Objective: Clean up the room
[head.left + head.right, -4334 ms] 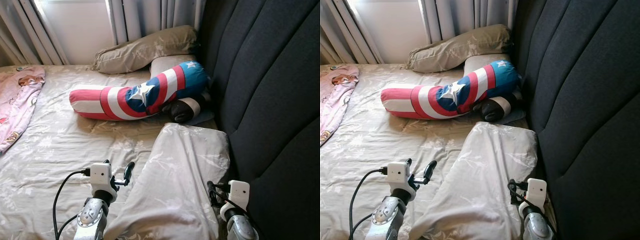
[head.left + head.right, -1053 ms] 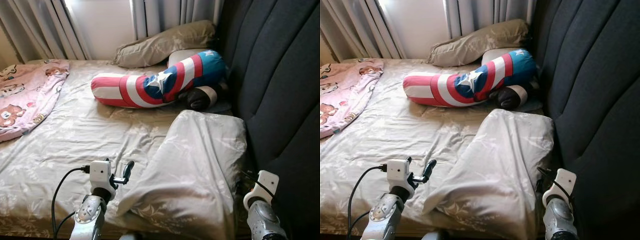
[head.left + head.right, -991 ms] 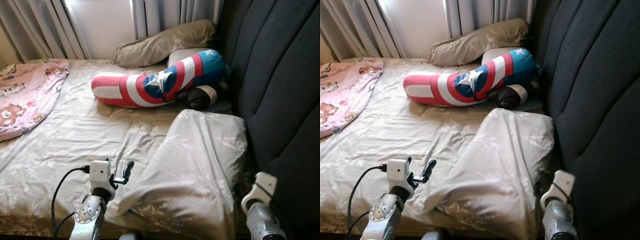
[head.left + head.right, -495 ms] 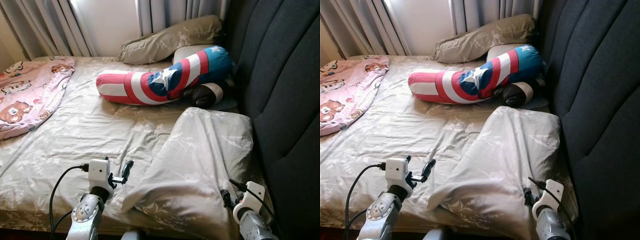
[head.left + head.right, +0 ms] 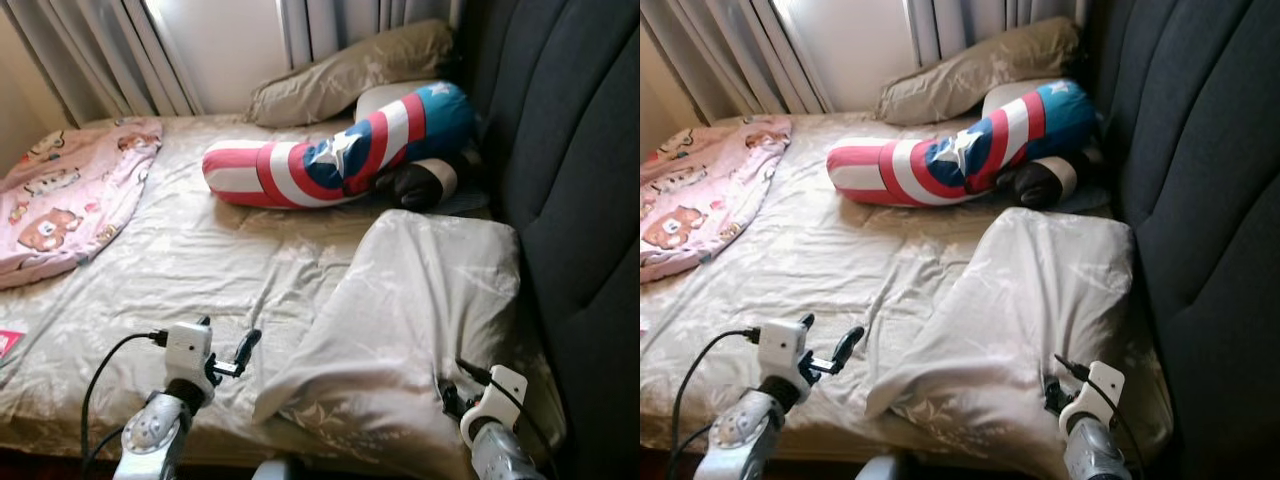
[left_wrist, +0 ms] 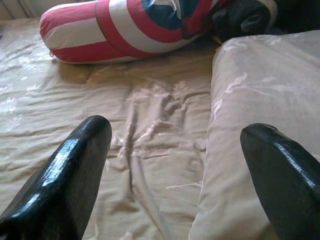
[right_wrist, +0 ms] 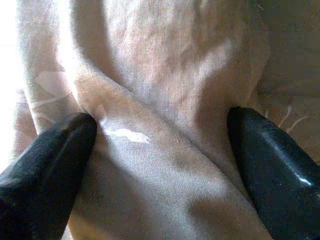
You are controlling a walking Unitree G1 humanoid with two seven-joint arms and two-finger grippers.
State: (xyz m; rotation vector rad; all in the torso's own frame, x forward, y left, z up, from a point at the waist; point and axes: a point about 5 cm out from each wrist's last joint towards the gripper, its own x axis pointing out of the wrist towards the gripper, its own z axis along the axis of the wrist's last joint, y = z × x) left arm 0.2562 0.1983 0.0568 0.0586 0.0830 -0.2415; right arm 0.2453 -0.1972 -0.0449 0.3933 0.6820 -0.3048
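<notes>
A beige floral pillow [image 5: 420, 310] lies on the bed against the dark padded headboard [image 5: 570, 200]. My right gripper [image 7: 160, 135] is open at the pillow's near right corner, its fingers wide apart with the pillow's fabric bulging between them. My left gripper [image 5: 228, 345] is open above the sheet, just left of the pillow's near left corner, holding nothing. In the left wrist view the pillow [image 6: 265, 90] lies beside one fingertip [image 6: 265, 150]. Further back lies a red, white and blue star bolster [image 5: 340, 160].
An olive pillow [image 5: 350, 70] leans at the curtains [image 5: 150, 50]. A dark round cushion [image 5: 420, 183] sits under the bolster's end. A pink bear-print blanket [image 5: 70, 190] covers the far left of the bed. A pink item [image 5: 8, 342] lies at the left edge. The sheet [image 5: 180, 260] is rumpled.
The camera has drawn back and turned left, showing more of the bed's near edge. My right gripper swung from the headboard side onto the pillow's near corner. The left gripper stays open.
</notes>
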